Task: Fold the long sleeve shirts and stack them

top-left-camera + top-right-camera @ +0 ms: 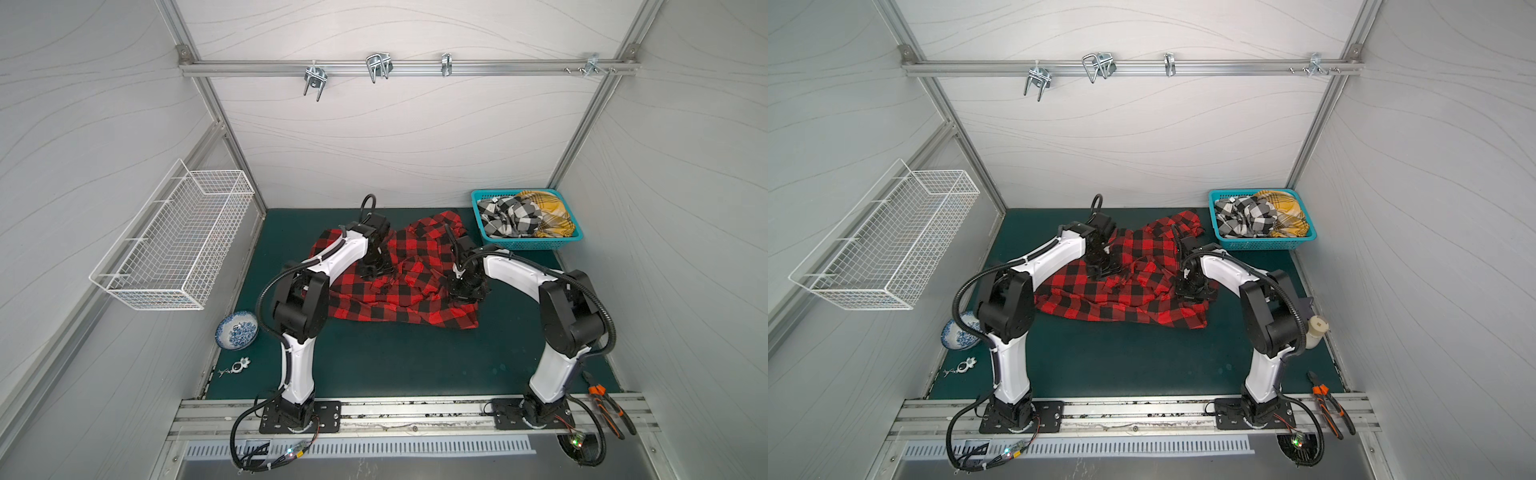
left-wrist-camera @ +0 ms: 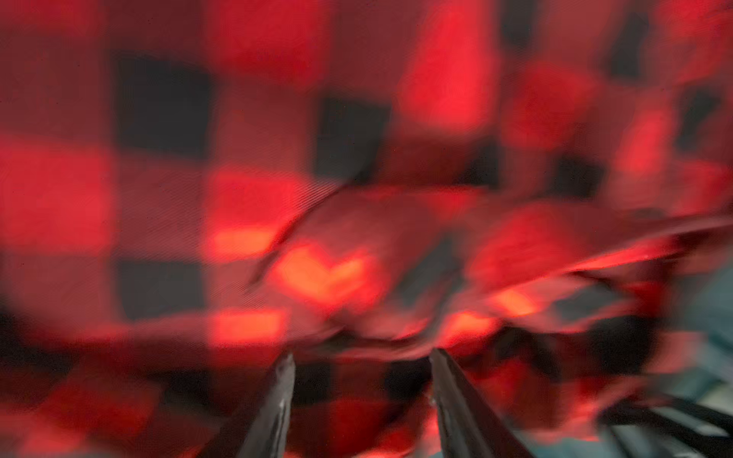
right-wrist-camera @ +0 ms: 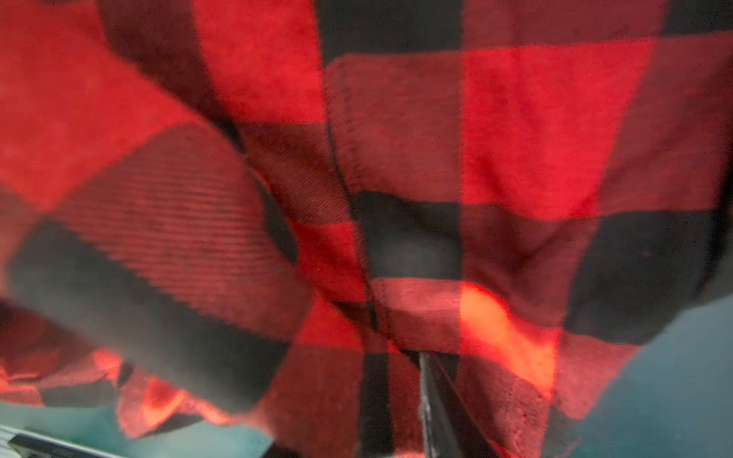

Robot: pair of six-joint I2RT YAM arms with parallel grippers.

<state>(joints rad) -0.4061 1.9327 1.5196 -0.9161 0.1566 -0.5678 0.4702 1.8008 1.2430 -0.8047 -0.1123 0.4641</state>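
The red-and-black plaid long sleeve shirt (image 1: 395, 303) (image 1: 1121, 303) lies crumpled on the green mat in both top views. My left gripper (image 1: 376, 272) (image 2: 363, 357) hangs over its left-middle folds, fingers apart, with nothing between them. The left wrist view is blurred. My right gripper (image 1: 461, 291) is low on the shirt's right side. In the right wrist view one finger (image 3: 436, 396) shows just right of centre and cloth (image 3: 515, 138) drapes over the other. A black-and-white check shirt (image 1: 509, 218) and a mustard-yellow plaid shirt (image 1: 548, 216) sit bunched in the teal basket (image 1: 532, 244).
The teal basket stands at the mat's back right corner. A white wire basket (image 1: 178, 245) hangs on the left wall. A blue-and-white bowl (image 1: 237, 330) and a keychain (image 1: 241, 368) lie at the left edge. Orange pliers (image 1: 611, 405) and a white bottle (image 1: 1316, 330) are at the right.
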